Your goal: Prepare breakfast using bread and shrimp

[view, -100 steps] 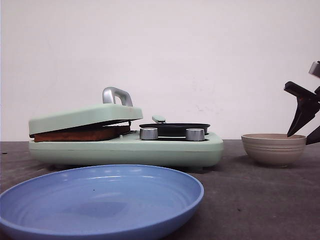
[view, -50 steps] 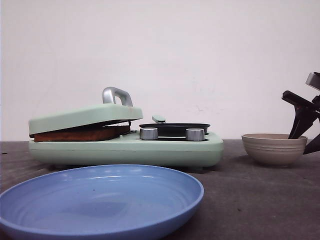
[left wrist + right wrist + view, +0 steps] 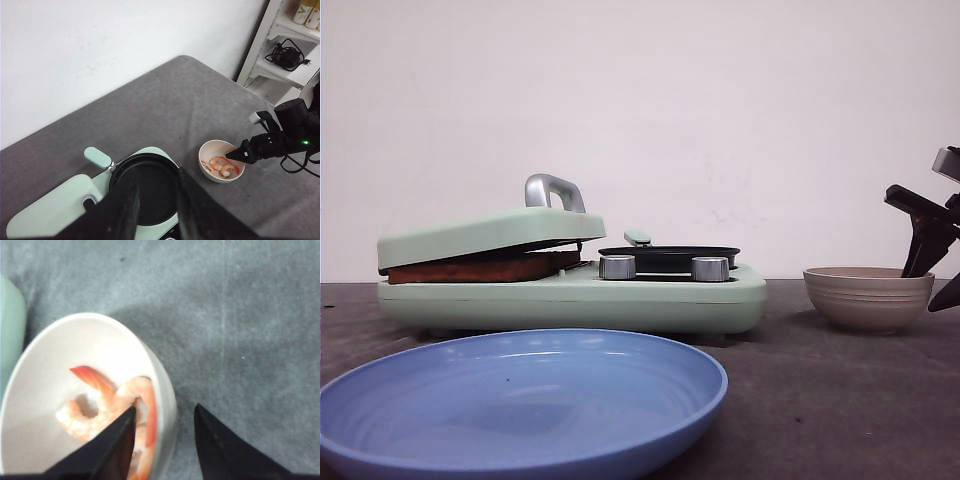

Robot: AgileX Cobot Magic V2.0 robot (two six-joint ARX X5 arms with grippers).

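Right gripper (image 3: 162, 445): jaws parted, nothing between them; it straddles the right-hand rim of the bowl, one finger (image 3: 112, 447) inside above the shrimp, the other outside over the table. In the front view it shows at the far right edge (image 3: 930, 262), dipping behind the bowl's rim.
Left gripper (image 3: 155, 210): jaws apart and empty (only the two dark fingers show), hovering over the black pan.
Shrimp (image 3: 117, 410): a few curled pink-orange pieces with a reddish tail, lying at the bottom of the bowl; from the left wrist view they show as a small cluster (image 3: 221, 166).
Bowl (image 3: 868, 297): beige, ribbed on the outside, standing on the table right of the cooker and apart from it.
Bread (image 3: 480, 267): a browned edge shows under the tilted lid at the left half of the cooker; how many slices, I cannot tell.
Cooker (image 3: 570, 295): pale green, lid (image 3: 490, 235) propped slightly open with a silver handle (image 3: 553, 190), two silver knobs (image 3: 617, 267) at the front.
Pan (image 3: 145, 187): round, black, sitting on the cooker's right half.
Plate (image 3: 520, 405): blue, nearest the camera, in front of the cooker.
Table (image 3: 840, 400): dark grey surface.
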